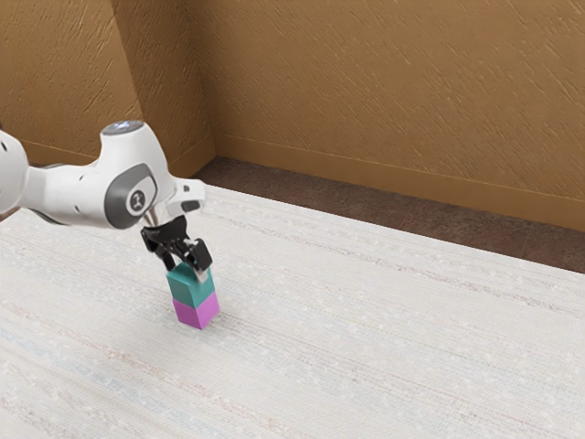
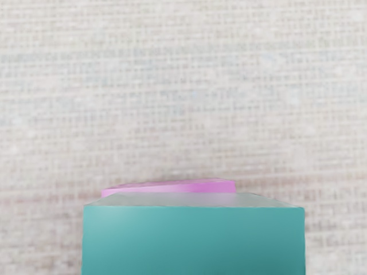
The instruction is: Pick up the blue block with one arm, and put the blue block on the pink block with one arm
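The blue block [image 1: 190,285], teal in colour, stands squarely on top of the pink block [image 1: 196,311] on the pale table, left of centre in the exterior view. My black gripper [image 1: 189,265] comes down from the upper left and is shut on the blue block's top, one finger on each side. In the wrist view the blue block [image 2: 193,239] sits just under my hand, and a thin strip of the pink block [image 2: 172,187] shows beyond its top edge.
The pale woven-textured table [image 1: 384,329] stretches wide to the exterior view's right and front. Brown walls [image 1: 393,82] and a dark floor strip [image 1: 411,210] lie behind its far edge.
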Motion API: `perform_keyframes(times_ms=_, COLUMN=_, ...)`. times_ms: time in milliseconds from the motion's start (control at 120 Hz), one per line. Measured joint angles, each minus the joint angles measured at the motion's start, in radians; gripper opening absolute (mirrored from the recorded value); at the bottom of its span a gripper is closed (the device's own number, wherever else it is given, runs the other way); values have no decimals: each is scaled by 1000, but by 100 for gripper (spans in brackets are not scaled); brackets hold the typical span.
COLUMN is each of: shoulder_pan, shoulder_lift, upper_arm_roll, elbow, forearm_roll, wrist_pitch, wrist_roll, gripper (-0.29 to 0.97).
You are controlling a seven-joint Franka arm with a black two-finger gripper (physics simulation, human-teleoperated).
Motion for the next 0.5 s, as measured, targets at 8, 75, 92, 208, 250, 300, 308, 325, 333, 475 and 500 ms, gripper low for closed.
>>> perform_keyframes(times_ms=8, shoulder_pan=0, shoulder_lift=0, upper_arm_roll=1, elbow=0, forearm_roll=0, wrist_pitch=0, wrist_roll=0, gripper=65)
perform_keyframes(times_ms=75, shoulder_pan=3, shoulder_lift=-10, upper_arm_roll=6, elbow=2, forearm_roll=0, wrist_pitch=0, wrist_roll=0, gripper=65)
perform_keyframes(times_ms=92, shoulder_pan=3, shoulder_lift=-14, upper_arm_roll=6, elbow=2, forearm_roll=0, wrist_pitch=0, wrist_roll=0, gripper=65)
perform_keyframes(times_ms=208, shoulder_pan=-20, shoulder_lift=-54, upper_arm_roll=38, elbow=75, forearm_roll=0, wrist_pitch=-12, wrist_roll=2, gripper=65)
perform_keyframes(times_ms=250, shoulder_pan=-36, shoulder_lift=-63, upper_arm_roll=66, elbow=213, forearm_roll=1, wrist_pitch=-65, wrist_roll=3, gripper=65)
perform_keyframes(times_ms=300, shoulder_pan=-55, shoulder_lift=-82, upper_arm_roll=103, elbow=394, forearm_roll=5, wrist_pitch=-163, wrist_roll=3, gripper=65)
perform_keyframes(times_ms=308, shoulder_pan=-57, shoulder_lift=-88, upper_arm_roll=107, elbow=418, forearm_roll=5, wrist_pitch=-180, wrist_roll=4, gripper=65)
perform_keyframes(times_ms=325, shoulder_pan=-60, shoulder_lift=-101, upper_arm_roll=115, elbow=465, forearm_roll=6, wrist_pitch=-217, wrist_roll=4, gripper=65)
perform_keyframes(times_ms=333, shoulder_pan=-61, shoulder_lift=-106, upper_arm_roll=119, elbow=488, forearm_roll=7, wrist_pitch=-235, wrist_roll=4, gripper=65)
perform_keyframes(times_ms=475, shoulder_pan=-1, shoulder_lift=-153, upper_arm_roll=128, elbow=735, forearm_roll=27, wrist_pitch=-521, wrist_roll=5, gripper=65)
perform_keyframes(times_ms=500, shoulder_pan=15, shoulder_lift=-160, upper_arm_roll=127, elbow=750, forearm_roll=30, wrist_pitch=-560, wrist_roll=5, gripper=65)
